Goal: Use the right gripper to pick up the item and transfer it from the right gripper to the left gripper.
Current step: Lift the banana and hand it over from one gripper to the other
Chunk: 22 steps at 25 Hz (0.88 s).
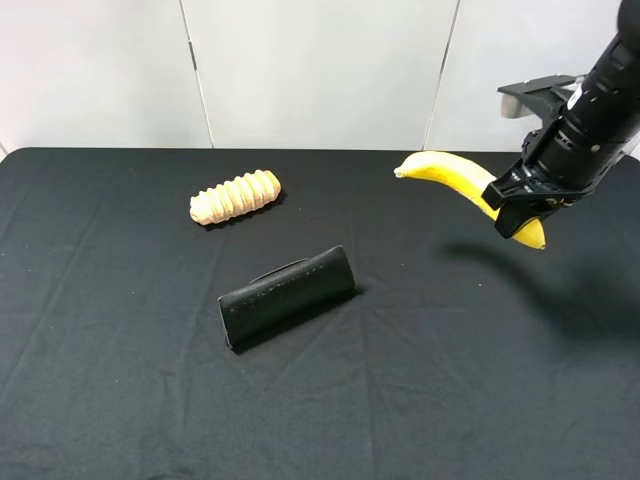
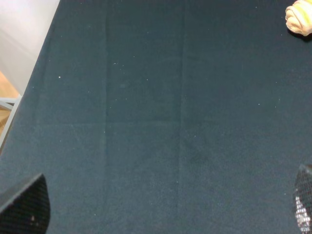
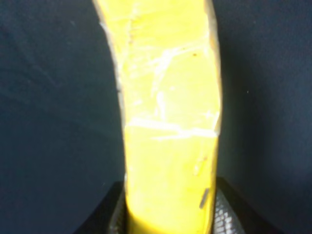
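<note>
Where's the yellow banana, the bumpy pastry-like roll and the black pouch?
The curved yellow banana (image 1: 450, 168): high view, upper right, in the right gripper.
The ridged tan pastry-like roll (image 1: 235, 197): high view, upper left.
The black oblong pouch (image 1: 288, 298): high view, just left of the middle.

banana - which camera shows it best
Exterior high: the whole banana shows, curved, held above the table, clamped near one end in the jaws of the right gripper. Right wrist shows only a close-up stretch of it; left wrist shows none.
</note>
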Tool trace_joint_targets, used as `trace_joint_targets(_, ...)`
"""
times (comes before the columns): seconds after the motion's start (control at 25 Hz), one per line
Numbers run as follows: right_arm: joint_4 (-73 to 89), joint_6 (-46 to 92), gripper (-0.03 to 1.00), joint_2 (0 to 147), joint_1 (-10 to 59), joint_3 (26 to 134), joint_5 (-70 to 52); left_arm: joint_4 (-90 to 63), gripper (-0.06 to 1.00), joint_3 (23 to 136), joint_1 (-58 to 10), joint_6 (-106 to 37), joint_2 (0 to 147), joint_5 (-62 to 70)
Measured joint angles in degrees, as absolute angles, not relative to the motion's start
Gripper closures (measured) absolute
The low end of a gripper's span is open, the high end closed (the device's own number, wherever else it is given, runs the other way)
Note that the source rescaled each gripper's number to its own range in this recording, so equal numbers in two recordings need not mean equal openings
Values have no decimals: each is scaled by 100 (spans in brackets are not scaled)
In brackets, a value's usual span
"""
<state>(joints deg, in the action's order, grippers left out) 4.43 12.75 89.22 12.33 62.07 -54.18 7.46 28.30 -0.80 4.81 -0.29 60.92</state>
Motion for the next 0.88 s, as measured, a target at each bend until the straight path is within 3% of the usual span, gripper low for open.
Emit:
trace_joint_targets(0.36, 532, 1275, 97, 8616, 1396, 6207, -5685, 746, -5, 2830, -80, 481, -29, 6092)
trace_joint_targets(0.88, 275, 1295, 97, 8599, 2902, 6207, -6036, 770, -4, 2830, -80, 481, -29, 6092)
